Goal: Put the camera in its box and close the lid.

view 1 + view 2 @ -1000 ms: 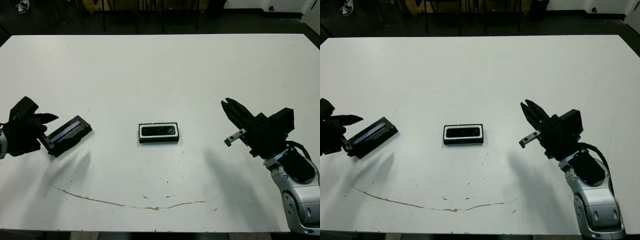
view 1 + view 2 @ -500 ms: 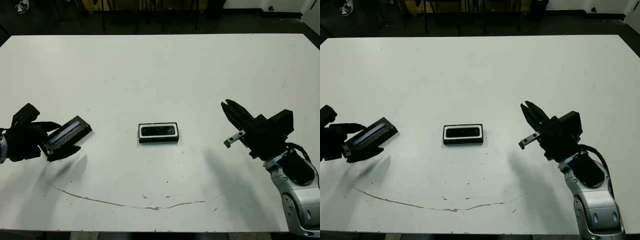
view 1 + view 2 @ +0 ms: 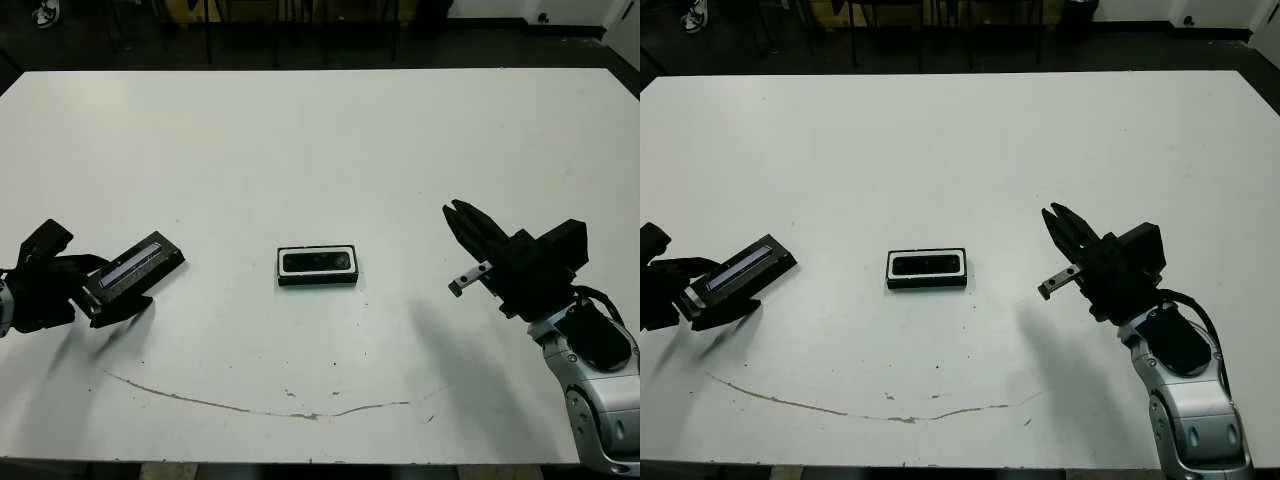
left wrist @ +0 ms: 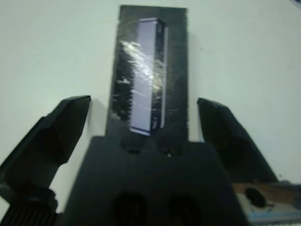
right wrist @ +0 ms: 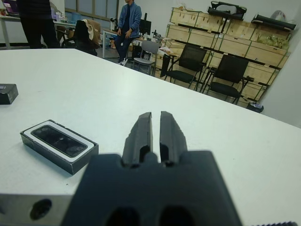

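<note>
White table (image 3: 320, 140), centre: box (image 3: 318, 266) with camera (image 3: 319, 262) seated inside; lid (image 3: 135, 267) far left between spread fingers of left gripper (image 4: 143, 117); right gripper (image 5: 154, 132) pressed together, idle; advise pinching lid's long edges squarely before lifting.

A white table (image 3: 320, 130) stands on a dark floor (image 3: 100, 40). Beyond it, wooden crates (image 5: 221, 40) line the wall behind black chairs (image 5: 231, 70).

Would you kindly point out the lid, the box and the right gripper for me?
lid (image 3: 135, 265): left eye view, on its pale grey strip.
box (image 3: 318, 279): left eye view, on its near black rim.
right gripper (image 3: 461, 215): left eye view, midway between its fingertips.
</note>
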Controlling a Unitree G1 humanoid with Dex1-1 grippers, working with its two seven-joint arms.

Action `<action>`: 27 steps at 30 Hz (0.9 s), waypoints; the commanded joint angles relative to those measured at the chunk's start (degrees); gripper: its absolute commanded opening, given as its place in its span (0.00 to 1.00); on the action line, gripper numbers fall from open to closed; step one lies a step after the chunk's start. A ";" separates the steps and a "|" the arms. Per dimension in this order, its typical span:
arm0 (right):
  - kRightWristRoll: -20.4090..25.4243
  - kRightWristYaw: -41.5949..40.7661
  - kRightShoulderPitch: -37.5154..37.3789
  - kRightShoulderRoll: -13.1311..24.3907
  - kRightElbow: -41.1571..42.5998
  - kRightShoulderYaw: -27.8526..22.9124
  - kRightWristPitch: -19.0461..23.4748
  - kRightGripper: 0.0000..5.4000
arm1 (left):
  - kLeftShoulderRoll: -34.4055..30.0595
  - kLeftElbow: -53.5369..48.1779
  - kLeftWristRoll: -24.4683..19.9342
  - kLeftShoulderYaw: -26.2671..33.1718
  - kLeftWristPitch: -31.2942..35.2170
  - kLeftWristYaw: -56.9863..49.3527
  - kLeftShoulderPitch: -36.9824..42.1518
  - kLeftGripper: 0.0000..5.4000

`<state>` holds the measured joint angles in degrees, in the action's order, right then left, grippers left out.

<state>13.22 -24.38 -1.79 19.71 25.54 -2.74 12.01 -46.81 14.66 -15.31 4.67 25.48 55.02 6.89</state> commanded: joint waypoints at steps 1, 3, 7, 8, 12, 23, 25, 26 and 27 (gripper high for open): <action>-0.11 0.03 -0.67 0.66 -0.21 0.09 1.52 0.00 | 1.72 2.35 0.01 -0.69 0.85 0.15 -1.72 1.00; 0.01 -0.08 -0.69 0.72 -0.11 0.06 1.58 0.00 | 2.60 3.32 -0.86 -0.19 -0.44 0.51 -1.73 0.98; 0.01 -0.18 -0.70 0.78 -0.19 0.03 1.35 0.00 | 5.31 4.24 -2.21 1.98 -4.68 -0.68 -2.97 0.88; 0.03 -0.15 -0.70 0.77 -0.20 0.01 1.38 0.00 | 5.74 4.25 -2.44 2.29 -5.17 -0.84 -3.21 0.85; -0.21 0.16 -0.78 0.84 0.20 0.04 1.77 0.00 | 5.08 3.74 -3.77 1.60 -3.92 2.49 -2.75 0.71; 0.11 0.25 -0.77 0.73 0.50 -0.04 2.69 0.00 | -0.40 0.69 -4.99 -2.06 -0.42 14.02 0.78 0.52; -0.25 0.50 -0.87 0.74 0.64 0.07 2.76 0.00 | -1.06 -2.17 -5.23 -1.54 0.19 14.08 0.94 0.52; -0.36 0.56 -0.89 0.68 0.62 0.13 2.67 0.00 | -1.20 -3.43 -5.29 -1.19 0.55 13.72 0.89 0.52; -0.24 0.49 -0.90 0.53 0.41 0.17 2.47 0.00 | -1.35 -4.70 -5.57 -0.89 1.42 13.38 1.01 0.52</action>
<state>13.25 -24.18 -2.00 19.93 26.23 -2.72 13.57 -47.11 11.28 -20.72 3.49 25.63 68.80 7.98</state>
